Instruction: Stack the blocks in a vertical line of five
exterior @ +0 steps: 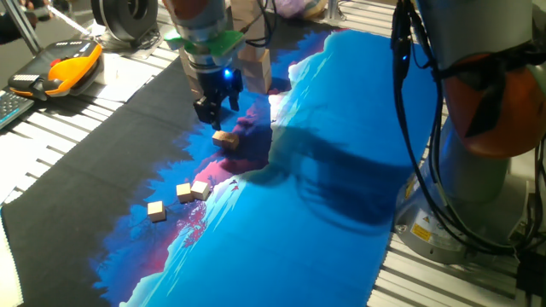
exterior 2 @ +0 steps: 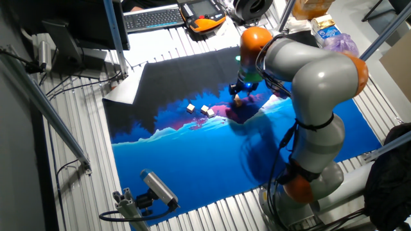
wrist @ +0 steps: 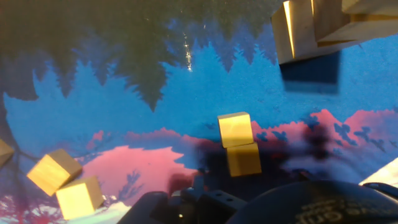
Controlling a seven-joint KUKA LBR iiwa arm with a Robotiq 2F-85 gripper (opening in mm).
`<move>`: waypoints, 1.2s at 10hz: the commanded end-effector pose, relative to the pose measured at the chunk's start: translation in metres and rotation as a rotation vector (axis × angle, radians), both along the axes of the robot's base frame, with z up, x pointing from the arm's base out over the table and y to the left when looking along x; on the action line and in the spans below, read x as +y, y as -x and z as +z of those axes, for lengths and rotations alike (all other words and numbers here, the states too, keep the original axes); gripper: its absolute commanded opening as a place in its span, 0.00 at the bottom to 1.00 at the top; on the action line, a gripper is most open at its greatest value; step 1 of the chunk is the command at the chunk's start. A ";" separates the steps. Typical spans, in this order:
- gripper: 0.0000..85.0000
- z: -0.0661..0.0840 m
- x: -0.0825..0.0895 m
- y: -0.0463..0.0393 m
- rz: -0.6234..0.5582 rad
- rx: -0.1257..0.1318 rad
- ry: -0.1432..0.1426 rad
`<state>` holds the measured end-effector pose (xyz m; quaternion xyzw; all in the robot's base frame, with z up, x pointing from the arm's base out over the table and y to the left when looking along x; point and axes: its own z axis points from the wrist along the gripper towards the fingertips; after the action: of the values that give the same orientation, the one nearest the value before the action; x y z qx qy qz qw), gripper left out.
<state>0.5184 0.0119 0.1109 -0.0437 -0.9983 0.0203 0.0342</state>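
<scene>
A: Ok, gripper [exterior: 218, 111]?
B: Hovers just above two cubes side by side on the mat [exterior: 341, 170]; jaws look parted, nothing held.
A: Other cubes?
B: Three loose, well left of those two: pair touching [exterior: 193, 191], single [exterior: 156, 211] beside. Hand view shows both pairs [wrist: 65, 183]. Big wood blocks [exterior: 254, 64] behind the gripper.

Obstacles: tall wooden tower [exterior: 256, 64] just behind the gripper [exterior: 216, 109], toward the desk's [exterior: 358, 128] far edge. Two small blocks side by side directly below the jaws. Three loose blocks [exterior: 179, 200] nearer the front-left corner. Free room: open blue mat [exterior: 341, 170] toward the right edge.
</scene>
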 end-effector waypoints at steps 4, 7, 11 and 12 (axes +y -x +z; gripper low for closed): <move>0.80 0.000 0.000 0.0000 0.013 0.012 -0.041; 0.80 -0.036 0.001 -0.0168 0.024 -0.019 -0.025; 0.80 -0.060 0.000 -0.0110 0.043 -0.026 0.011; 0.80 -0.066 -0.004 -0.0093 0.050 -0.030 0.001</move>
<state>0.5267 0.0063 0.0429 -0.0188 -0.9995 0.0196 0.0186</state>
